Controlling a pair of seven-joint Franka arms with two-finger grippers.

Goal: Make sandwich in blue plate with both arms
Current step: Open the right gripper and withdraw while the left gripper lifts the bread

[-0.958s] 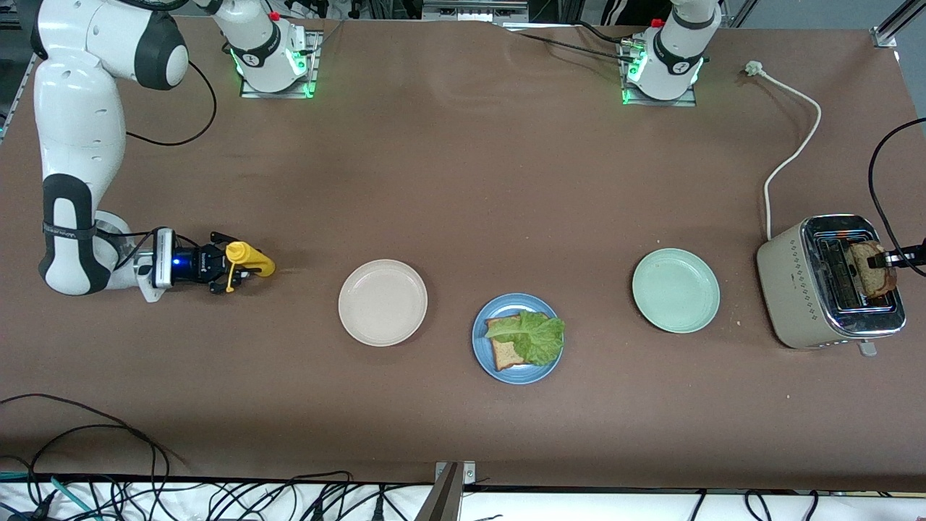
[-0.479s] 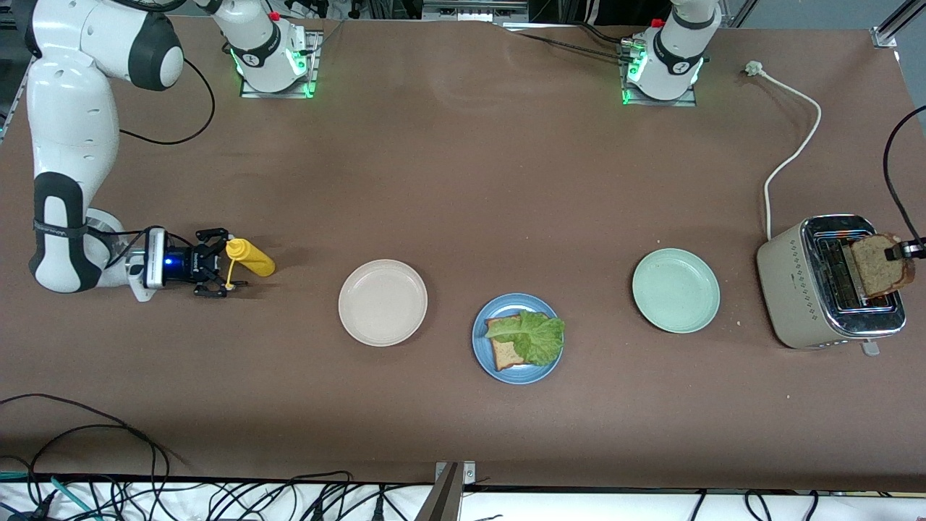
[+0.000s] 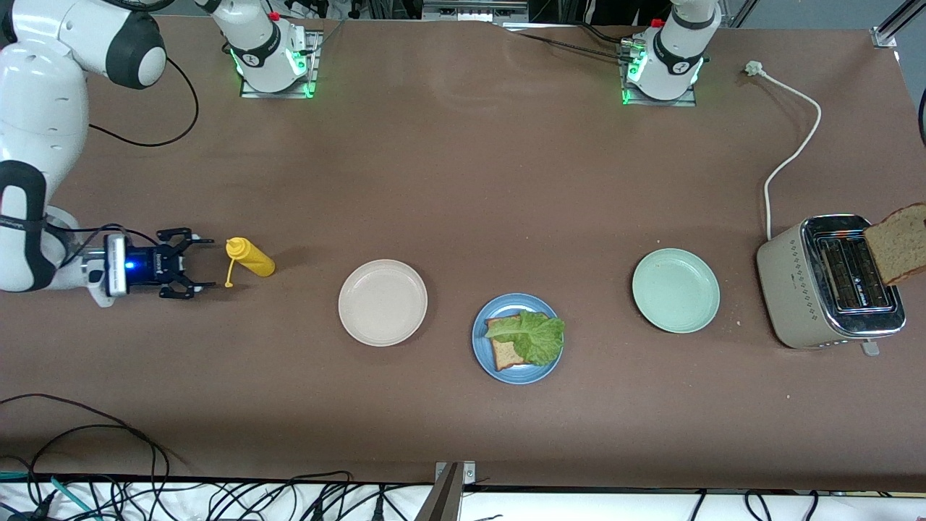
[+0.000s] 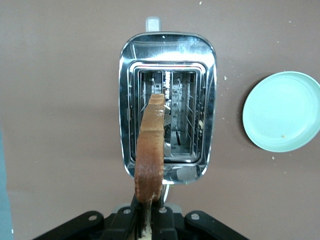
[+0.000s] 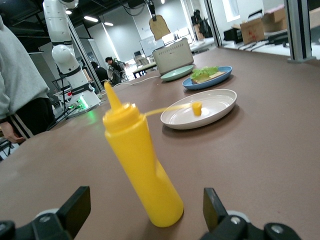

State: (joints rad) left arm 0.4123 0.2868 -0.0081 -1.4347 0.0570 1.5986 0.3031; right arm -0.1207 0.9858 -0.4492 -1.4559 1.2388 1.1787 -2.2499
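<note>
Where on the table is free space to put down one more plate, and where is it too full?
Bare brown table lies between the beige-pink plate and the mustard bottle, and between the pale green plate and the toaster. The blue plate is crowded with bread and lettuce.

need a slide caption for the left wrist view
Left gripper holds a bread slice above the toaster, pale green plate beside it.

bread slice (image 3: 899, 242) cut off at frame edge, left end effector unseen
</note>
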